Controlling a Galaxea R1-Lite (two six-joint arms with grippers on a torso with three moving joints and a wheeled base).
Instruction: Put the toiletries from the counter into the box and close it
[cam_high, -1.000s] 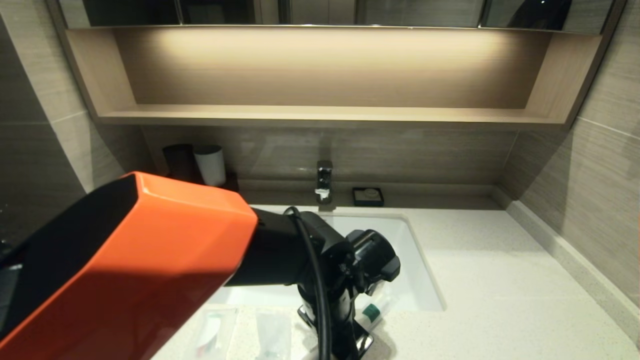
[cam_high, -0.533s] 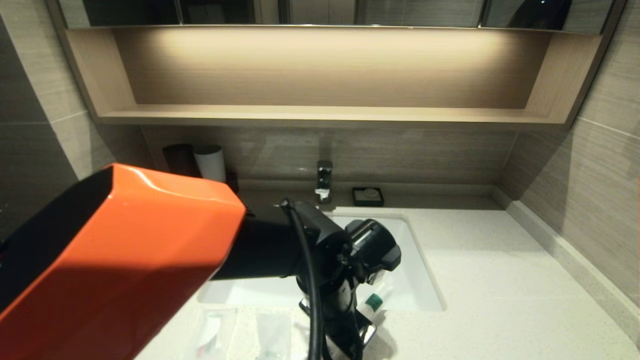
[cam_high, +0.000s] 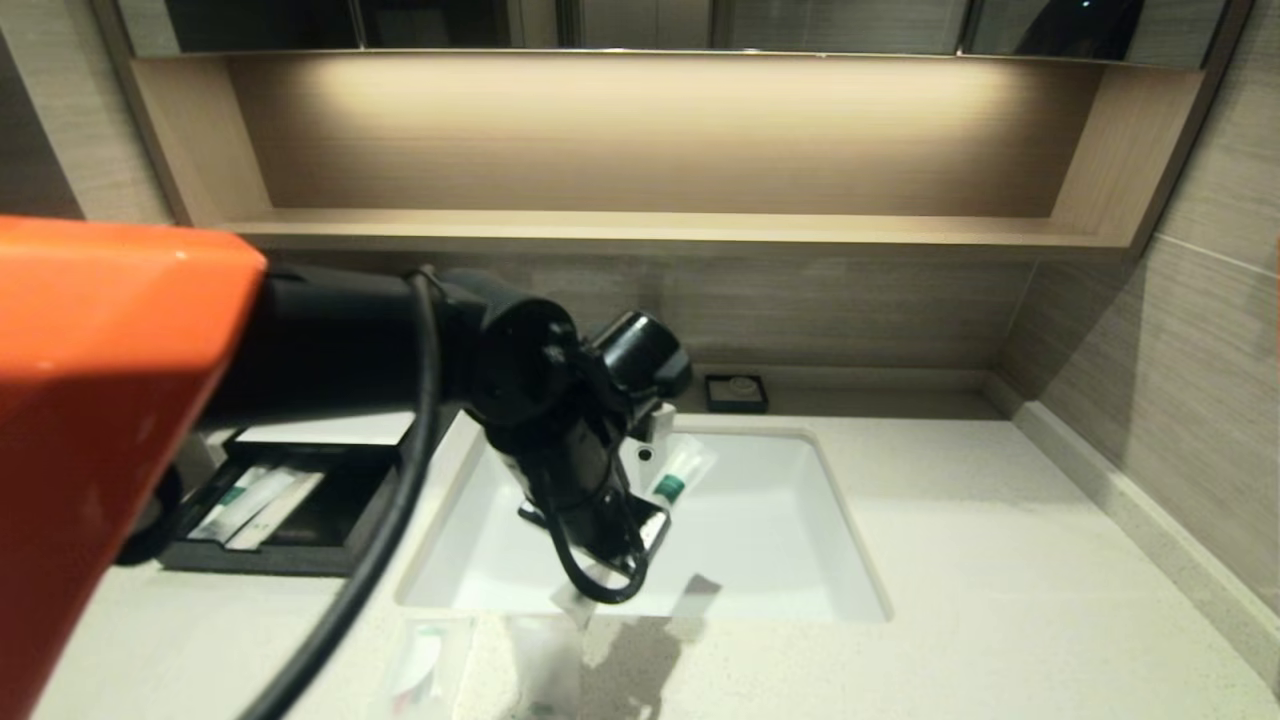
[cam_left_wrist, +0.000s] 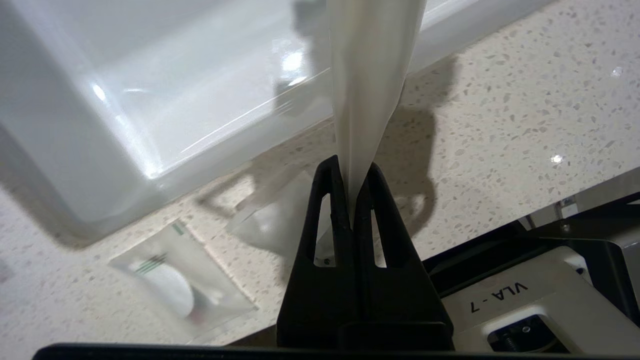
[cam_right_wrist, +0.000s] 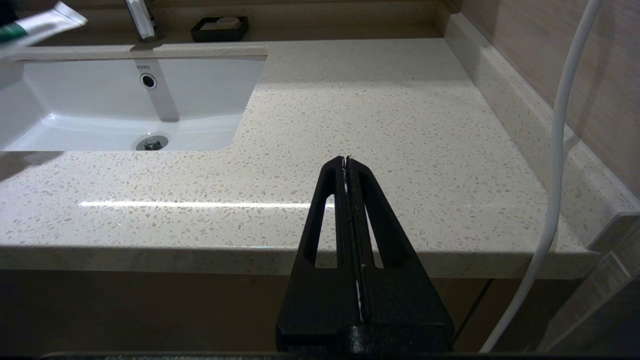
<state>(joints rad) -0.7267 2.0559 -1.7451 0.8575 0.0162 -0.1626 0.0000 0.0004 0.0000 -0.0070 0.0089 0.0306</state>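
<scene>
Plastic pack: the stick pack (cam_high: 678, 472) has come up off the counter (cam_high: 1000, 600) and now hangs over the sink (cam_high: 780, 540), pinched near its middle by the left gripper (cam_left_wrist: 352, 200) — its fingers pressed tight on the wrapper.
Meaning: the pick looks done; carrying it to the box (cam_high: 300, 500) comes next, I judge.
Box: at the counter's left, drawer open, two slim packs (cam_high: 255, 505) inside.
Sachets: two (cam_high: 545, 665) on the front edge — waiting.
Right gripper (cam_right_wrist: 348, 165): parked low, closed, empty.
</scene>
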